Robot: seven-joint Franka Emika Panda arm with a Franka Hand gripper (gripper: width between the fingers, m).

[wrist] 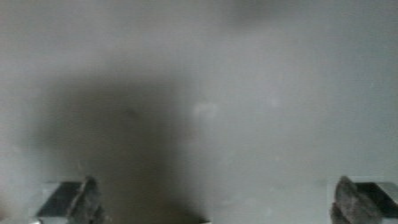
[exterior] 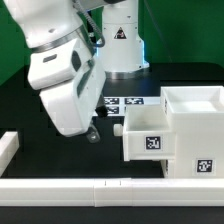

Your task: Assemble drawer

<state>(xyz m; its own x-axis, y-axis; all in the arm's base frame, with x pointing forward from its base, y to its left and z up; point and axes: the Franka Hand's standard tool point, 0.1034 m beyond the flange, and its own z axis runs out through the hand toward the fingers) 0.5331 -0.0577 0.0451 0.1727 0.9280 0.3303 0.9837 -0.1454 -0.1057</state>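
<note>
gripper (exterior: 91, 133) hangs released mid-frame, nothing held; the drawer (exterior: 172, 130) sits to its right, knobbed tray sticking out leftward

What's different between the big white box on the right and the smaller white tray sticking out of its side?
The drawer housing is the larger, taller block; the tray is smaller and lower. The tray juts from the housing toward the exterior view's left and carries a small knob on its end; the housing shows no knob. Both are white plastic, and each bears a black-and-white square tag.
</note>
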